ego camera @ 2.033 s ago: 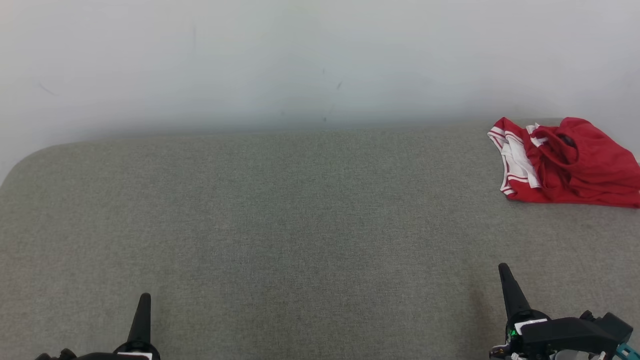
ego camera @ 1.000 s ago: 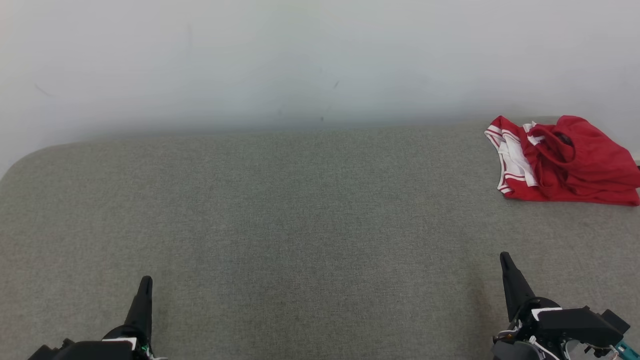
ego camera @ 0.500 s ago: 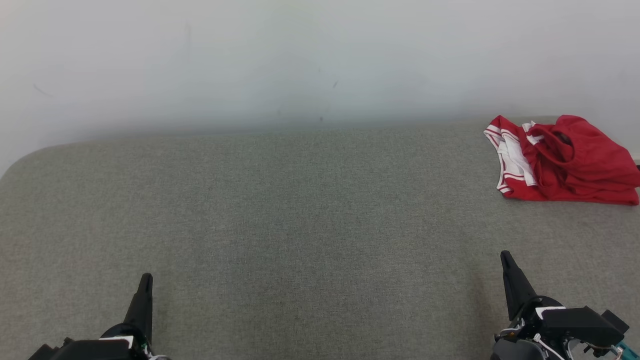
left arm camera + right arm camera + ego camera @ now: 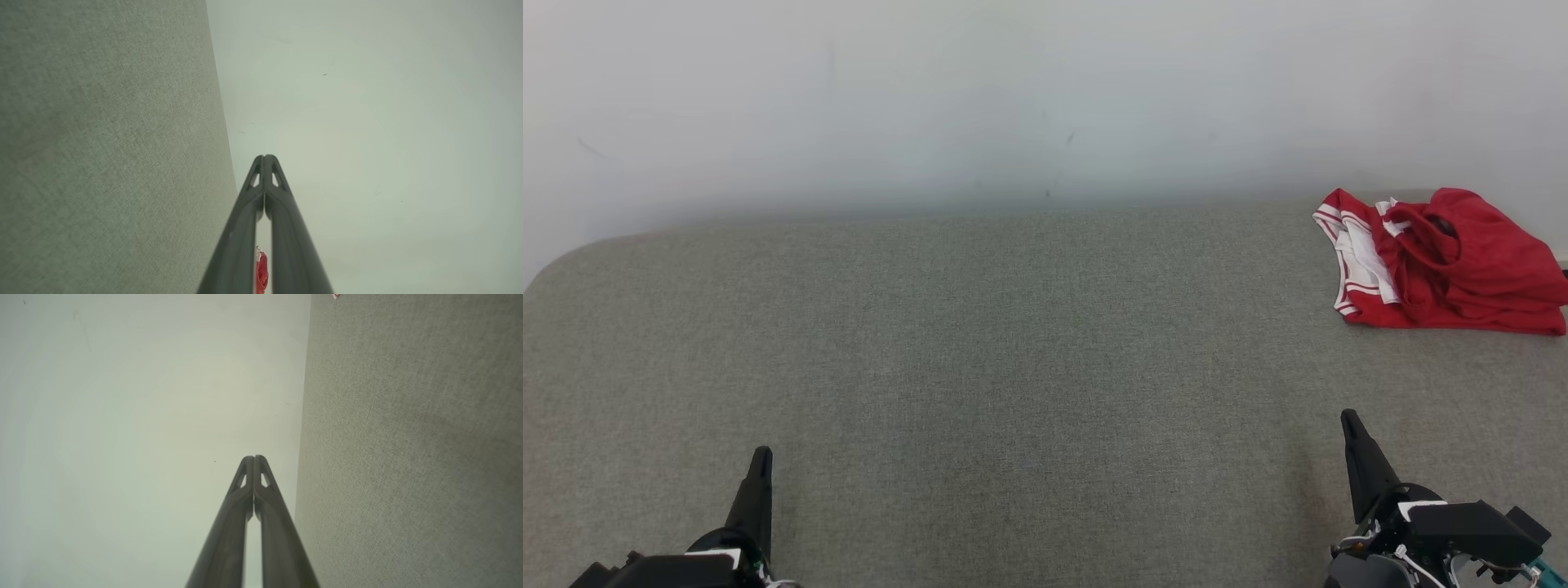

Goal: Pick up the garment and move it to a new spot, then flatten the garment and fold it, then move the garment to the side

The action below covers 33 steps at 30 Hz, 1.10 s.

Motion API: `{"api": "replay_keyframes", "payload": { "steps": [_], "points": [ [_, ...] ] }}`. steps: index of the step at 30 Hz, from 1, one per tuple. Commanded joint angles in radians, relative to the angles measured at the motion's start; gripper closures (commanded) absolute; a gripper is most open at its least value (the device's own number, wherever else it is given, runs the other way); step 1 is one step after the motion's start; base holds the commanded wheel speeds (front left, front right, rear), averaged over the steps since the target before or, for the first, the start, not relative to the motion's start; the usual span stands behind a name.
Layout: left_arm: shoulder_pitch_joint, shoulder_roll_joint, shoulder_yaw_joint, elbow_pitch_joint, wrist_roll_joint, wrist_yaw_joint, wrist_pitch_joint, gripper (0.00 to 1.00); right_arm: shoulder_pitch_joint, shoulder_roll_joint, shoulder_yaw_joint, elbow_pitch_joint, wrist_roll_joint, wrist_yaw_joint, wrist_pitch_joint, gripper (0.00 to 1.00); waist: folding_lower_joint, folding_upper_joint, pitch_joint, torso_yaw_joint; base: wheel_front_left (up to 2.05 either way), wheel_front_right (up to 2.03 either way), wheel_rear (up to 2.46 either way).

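The garment [image 4: 1445,261] is red with white striped trim and lies folded at the far right of the grey fabric surface [image 4: 1013,367], close to the wall. A sliver of the garment [image 4: 262,271] also peeks between the left fingers in the left wrist view. My left gripper [image 4: 761,456] rests at the lower left, shut and empty, its tips [image 4: 264,157] pressed together. Far in front of the garment, my right gripper [image 4: 1349,418] sits at the lower right, also shut on nothing, its tips [image 4: 254,458] touching.
A pale wall [image 4: 1013,98] rises right behind the grey surface. The surface rounds off at its far left corner [image 4: 556,261]. A broad stretch of grey fabric separates the two grippers.
Both grippers rose slightly in the head view about a second ago and have since held still. The garment has not moved on the surface.
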Motion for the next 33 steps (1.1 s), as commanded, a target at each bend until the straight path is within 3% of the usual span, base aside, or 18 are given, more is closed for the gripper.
{"api": "replay_keyframes", "payload": {
  "steps": [1, 33],
  "points": [
    [-0.01, 0.004, 0.004, 0.001, -0.005, -0.004, 0.001, 1.0, -0.009, 0.004, -0.002, 0.001, 0.0, -0.002, 0.006, 1.0, 0.0, -0.0001, 0.0, 0.0, 0.0, 0.0, 0.0],
    [-0.01, 0.004, 0.004, 0.001, -0.005, -0.004, 0.001, 1.0, -0.009, 0.009, -0.009, 0.002, -0.009, -0.002, 0.01, 1.0, 0.0, -0.0001, 0.0, 0.0, 0.0, 0.0, 0.0]
  ]
}}
